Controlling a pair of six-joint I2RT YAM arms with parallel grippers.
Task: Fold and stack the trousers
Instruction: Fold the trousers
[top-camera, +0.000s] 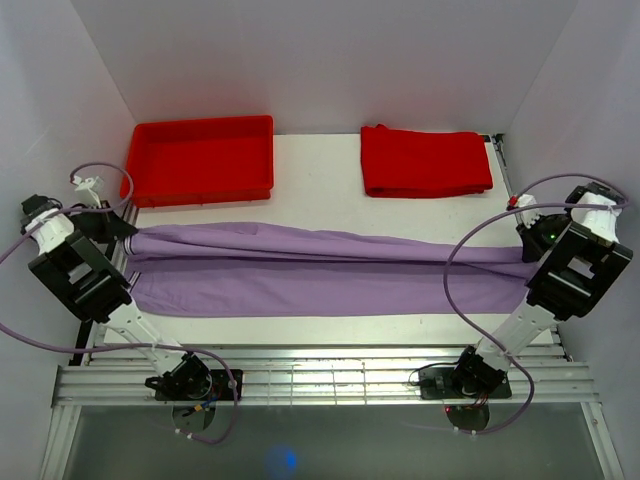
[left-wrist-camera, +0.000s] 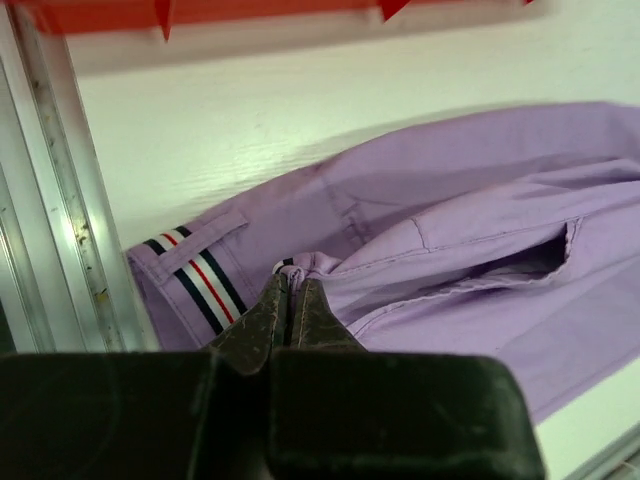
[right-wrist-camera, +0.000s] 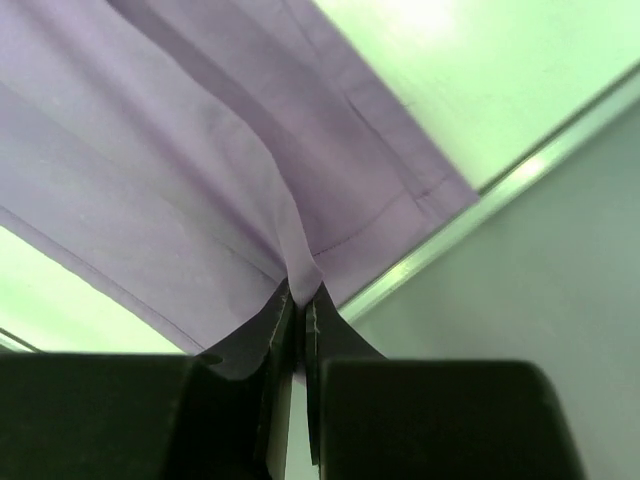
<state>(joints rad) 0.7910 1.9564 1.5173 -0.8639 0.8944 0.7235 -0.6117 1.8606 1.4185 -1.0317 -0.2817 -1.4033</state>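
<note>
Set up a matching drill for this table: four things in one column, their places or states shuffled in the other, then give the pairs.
1. trousers
2. red tray
3. folded red cloth
4. left fingers

A. back right of the table
B. pinched shut on the waistband
C. back left of the table
D. stretched lengthwise between the two arms

Pairs: 1-D, 2-C, 3-A, 4-B

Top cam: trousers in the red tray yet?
No. The trousers lie stretched across the table, nearer the arms than the red tray.
</note>
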